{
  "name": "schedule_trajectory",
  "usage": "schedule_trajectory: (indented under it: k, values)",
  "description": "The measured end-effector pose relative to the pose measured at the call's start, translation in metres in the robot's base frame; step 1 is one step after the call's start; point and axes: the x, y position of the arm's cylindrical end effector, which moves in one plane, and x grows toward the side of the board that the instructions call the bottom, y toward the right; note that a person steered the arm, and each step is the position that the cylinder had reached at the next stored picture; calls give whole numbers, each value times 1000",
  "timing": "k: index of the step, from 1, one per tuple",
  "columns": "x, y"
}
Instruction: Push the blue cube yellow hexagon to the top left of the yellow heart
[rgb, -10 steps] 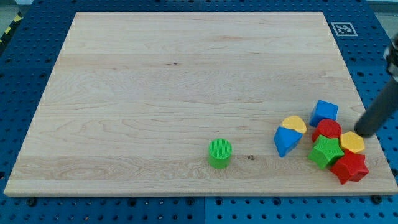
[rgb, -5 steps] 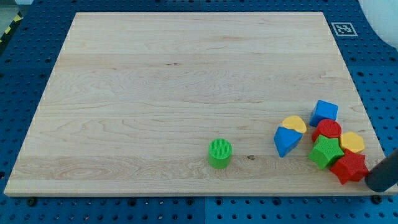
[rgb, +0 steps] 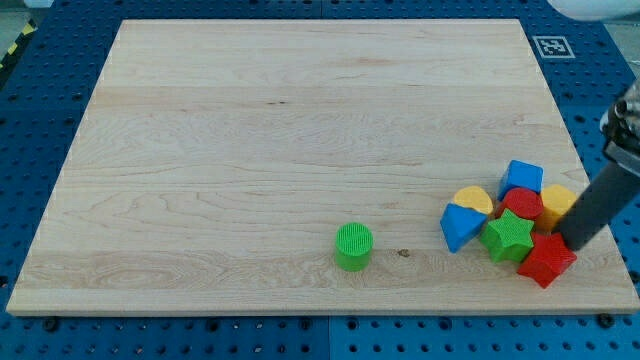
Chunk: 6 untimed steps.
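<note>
The blue cube (rgb: 522, 178) sits at the board's right, at the top of a tight cluster. The yellow hexagon (rgb: 556, 203) lies just right and below it, touching the red round block (rgb: 524, 205). The yellow heart (rgb: 471, 200) lies left of the cube, on top of the blue triangular block (rgb: 460, 226). My tip (rgb: 578, 243) stands at the cluster's right side, against the yellow hexagon's lower right and just above the red star (rgb: 545, 260). The rod rises up and to the right from there.
A green star (rgb: 508, 235) sits in the cluster between the blue triangular block and the red star. A green cylinder (rgb: 353, 246) stands alone to the left near the board's bottom edge (rgb: 300, 315). The cluster is close to the board's right edge.
My tip went from the hexagon's right, down past the board's bottom right, and back up against the hexagon. The hexagon, green star and red star have shifted left and up, tightening the cluster.
</note>
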Motion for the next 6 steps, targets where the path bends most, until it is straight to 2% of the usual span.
schedule_trajectory:
  k: [2,4,6]
  values:
    - [-13,1]
    - [-4,54]
    - [-24,59]
